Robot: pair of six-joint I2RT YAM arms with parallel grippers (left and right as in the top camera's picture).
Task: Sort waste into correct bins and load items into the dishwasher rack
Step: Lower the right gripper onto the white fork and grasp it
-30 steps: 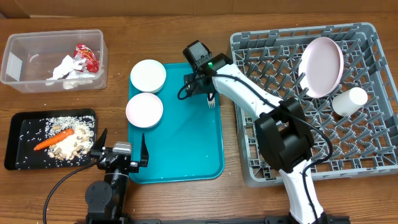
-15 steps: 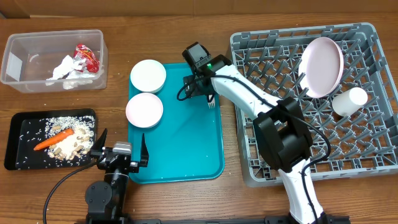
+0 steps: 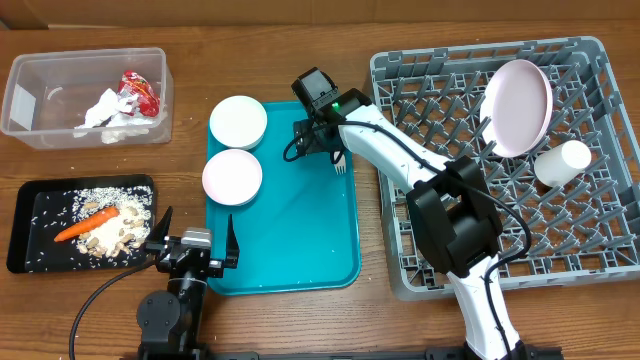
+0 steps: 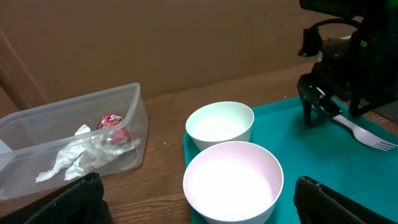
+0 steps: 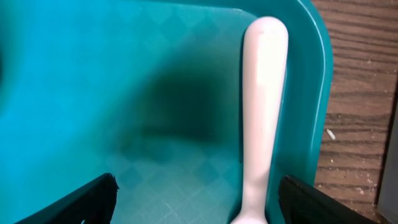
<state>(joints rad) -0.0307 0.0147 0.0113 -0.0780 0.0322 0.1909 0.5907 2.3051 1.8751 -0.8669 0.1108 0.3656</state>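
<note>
My right gripper (image 3: 318,140) is open, low over the teal tray's far right corner. It straddles the handle of the white fork (image 3: 340,165). In the right wrist view the handle (image 5: 264,106) lies between the fingers (image 5: 196,185), close to the right one and beside the tray rim. Two white bowls (image 3: 238,121) (image 3: 232,176) stand on the tray's left side. The plate (image 3: 518,93) and cup (image 3: 562,161) sit in the grey rack (image 3: 420,265). The clear tub (image 3: 40,80) holds tissue (image 3: 101,108) and a red wrapper (image 3: 140,90). The black tray (image 3: 25,225) holds the carrot (image 3: 85,226), nuts and rice. My left gripper (image 3: 190,243) is open and empty.
The teal tray (image 3: 300,240) lies between the bins and the rack. In the left wrist view the near bowl (image 4: 233,180) sits just ahead of my left fingers (image 4: 199,208), the far bowl (image 4: 221,121) behind it, and the tub (image 4: 134,106) to the left.
My right gripper has shifted very slightly to the left over the fork. Nothing else has moved.
</note>
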